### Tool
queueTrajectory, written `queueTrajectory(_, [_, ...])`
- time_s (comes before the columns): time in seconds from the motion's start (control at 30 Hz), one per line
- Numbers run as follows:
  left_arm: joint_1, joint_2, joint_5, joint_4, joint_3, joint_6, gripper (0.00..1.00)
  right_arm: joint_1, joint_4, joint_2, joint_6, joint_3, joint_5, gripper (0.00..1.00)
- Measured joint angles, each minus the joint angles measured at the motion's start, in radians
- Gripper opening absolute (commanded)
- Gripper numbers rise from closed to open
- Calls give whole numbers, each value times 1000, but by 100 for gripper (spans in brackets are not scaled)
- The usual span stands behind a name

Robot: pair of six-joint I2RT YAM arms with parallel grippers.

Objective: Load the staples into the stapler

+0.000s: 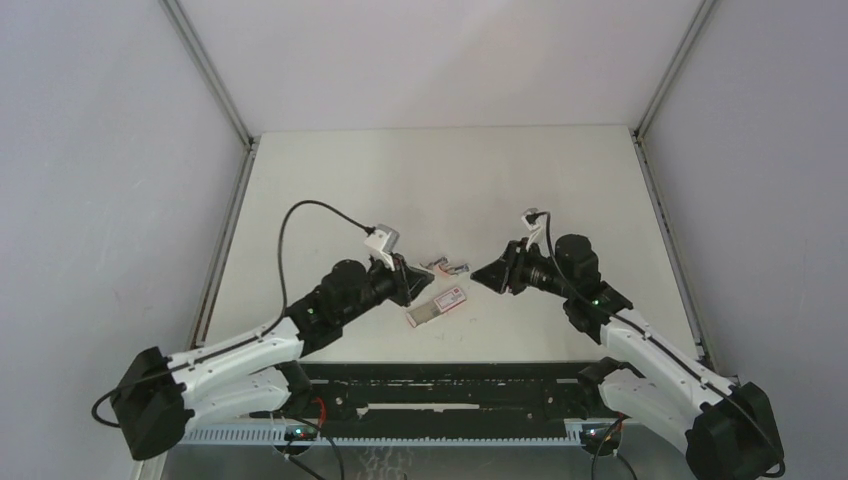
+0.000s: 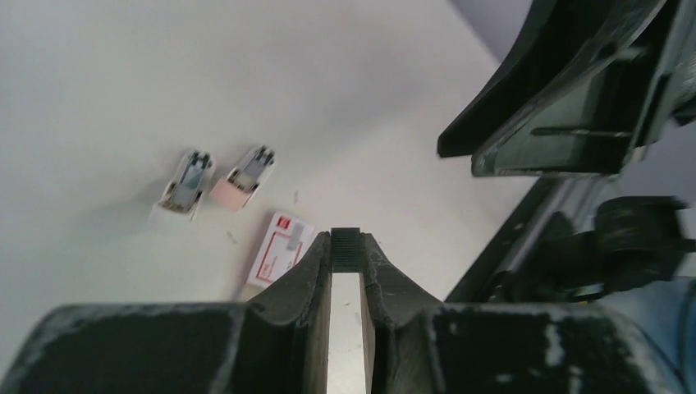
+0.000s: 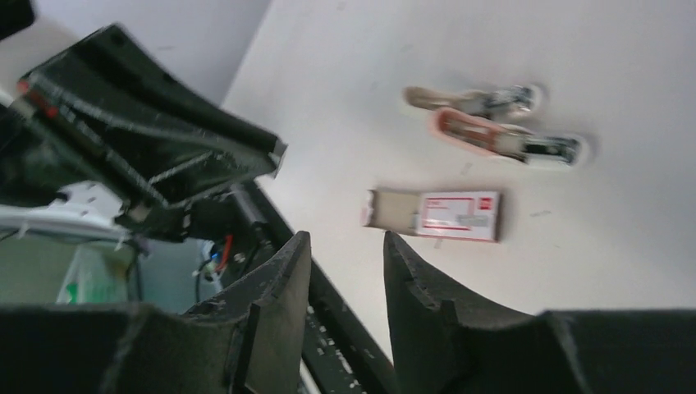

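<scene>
Find the two small staplers (image 1: 448,267) side by side on the table (image 1: 400,180), with the staple box (image 1: 437,305) just beside them, tray slid partly out. Note the right gripper (image 3: 345,246) above them, jaws parted and empty. Left gripper (image 2: 345,242) also aloft, jaws at a narrow slit, something dark and ribbed at the tips; cannot tell whether held. Lower squarely over the tray, pinch one strip by its long sides, keep it level, and steady the chosen one with the other gripper.
</scene>
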Motion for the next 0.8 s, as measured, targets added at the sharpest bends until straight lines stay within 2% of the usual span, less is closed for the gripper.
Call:
queueTrajectory(0.27, [114, -149, 290, 163, -72, -124, 19, 27, 239, -39, 118, -16, -201, 46])
queueTrajectory(0.5, [119, -195, 467, 320, -95, -192, 19, 129, 433, -23, 222, -16, -196, 46])
queueTrajectory(0.8, [119, -209, 570, 438, -101, -237, 18, 208, 557, 34, 283, -13, -174, 42])
